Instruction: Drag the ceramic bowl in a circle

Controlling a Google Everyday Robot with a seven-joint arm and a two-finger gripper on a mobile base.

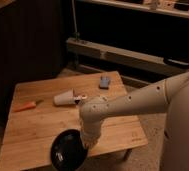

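Robot hand (90,143), at the end of a thick white arm (133,102) reaching in from the right, points straight down at the near part of a pale wooden surface (43,122). Its fingers are drawn together, and it meets the right-hand rim of a shallow, round, glossy black ceramic bowl (67,152). Whether the rim is pinched between the fingers or only pressed from above cannot be made out.

The bowl sits low in the view, right at the front edge of the surface and possibly a little over it. Farther back, well apart from the bowl, a small white paper cup (63,98) lies on its side. A thin orange object (25,106) rests near the left edge, and a small blue-grey item (104,81) sits near the far right corner.

The task looks to be under way, with the bowl at the nearest point of its loop. To do this step well, the hand should keep steady downward contact on the rim so the bowl slides flat rather than tipping. The next stretch of the circle ought to curve away from the front edge, since a slip here could send the bowl off the surface. A slow, even arc with a modest radius would also keep it short of the cup.
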